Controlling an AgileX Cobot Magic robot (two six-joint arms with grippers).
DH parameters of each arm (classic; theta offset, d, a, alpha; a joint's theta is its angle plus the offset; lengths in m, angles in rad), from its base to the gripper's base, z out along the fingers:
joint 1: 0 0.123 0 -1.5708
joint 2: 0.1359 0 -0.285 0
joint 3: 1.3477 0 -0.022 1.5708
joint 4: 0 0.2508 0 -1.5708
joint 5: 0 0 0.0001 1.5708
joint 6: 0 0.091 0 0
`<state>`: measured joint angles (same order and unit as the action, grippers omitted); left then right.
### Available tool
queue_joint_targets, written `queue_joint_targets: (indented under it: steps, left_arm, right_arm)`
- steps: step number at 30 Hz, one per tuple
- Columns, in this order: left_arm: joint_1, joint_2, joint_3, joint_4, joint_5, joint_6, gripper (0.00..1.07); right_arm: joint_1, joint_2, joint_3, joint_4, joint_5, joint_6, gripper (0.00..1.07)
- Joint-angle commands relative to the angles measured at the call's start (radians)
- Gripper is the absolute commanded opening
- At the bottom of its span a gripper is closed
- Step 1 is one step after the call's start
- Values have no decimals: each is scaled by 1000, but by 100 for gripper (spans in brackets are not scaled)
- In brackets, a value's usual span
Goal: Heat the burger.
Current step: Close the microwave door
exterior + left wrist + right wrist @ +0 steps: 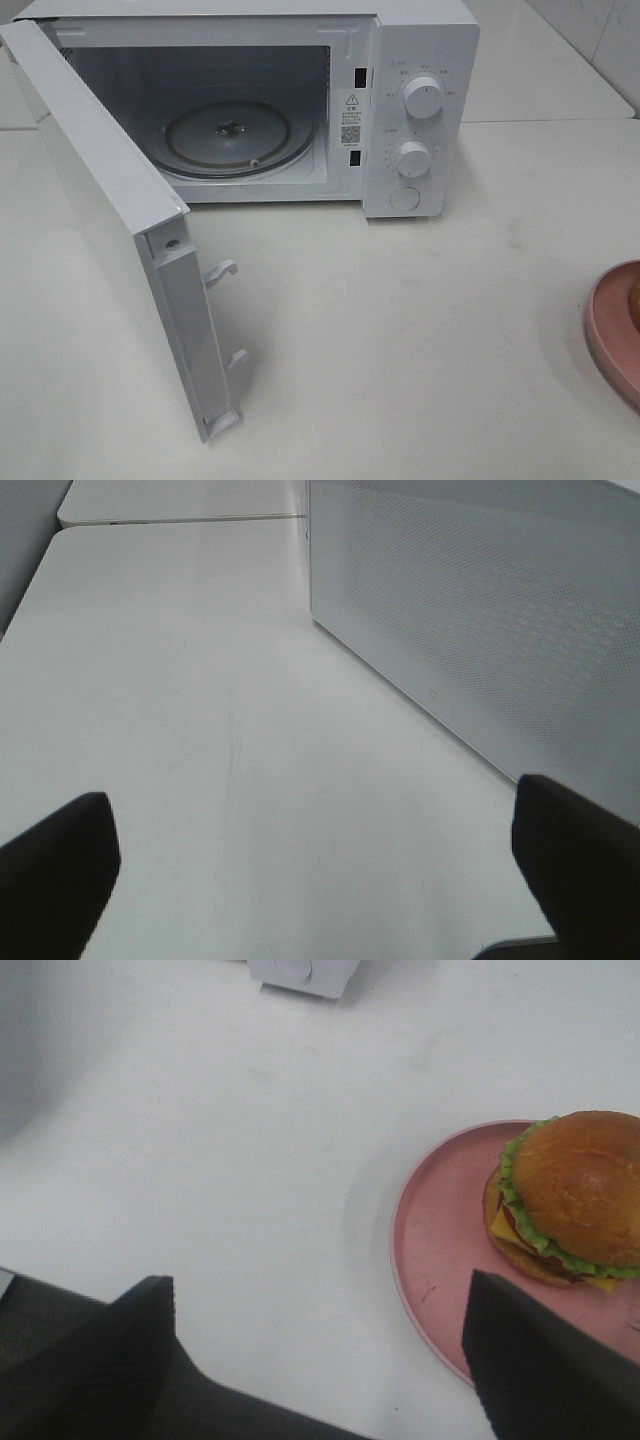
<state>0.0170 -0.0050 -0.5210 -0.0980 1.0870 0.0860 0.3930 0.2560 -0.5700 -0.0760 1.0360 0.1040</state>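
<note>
Burger (565, 1195) sits on the far side of a pink plate (440, 1220), on the table (420, 330) at the right edge of the high view, well apart from the microwave (420, 110), whose door (100, 220) hangs wide w/ the glass turntable (235, 135) bare. Right gripper (320, 1360) is the nearer one by far: it hovers above the table just beside the plate, jaws spread wide, nothing between them, burger off to one finger's side, not centred. Left gripper (320, 860) is also wide apart and empty, next to the door's outer face. Burger is round, so probably no preferred grip axis, though part is cut off by the frame.
</note>
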Motion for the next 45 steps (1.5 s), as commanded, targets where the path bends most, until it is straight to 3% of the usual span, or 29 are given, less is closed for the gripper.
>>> queue_joint_targets:
  steps: [1, 13, 45]
  left_arm:
    - [3, -7, 1, -1, -13, -4, 100]
    - [3, -7, 1, -1, -13, -4, 100]
    - [3, -6, 1, -1, -13, -4, 100]
  right_arm:
    - [-40, -68, 14, 19, -15, -13, 76]
    - [-164, -292, 67, 15, -41, -18, 76]
    - [-171, -291, 67, 16, -41, -18, 76]
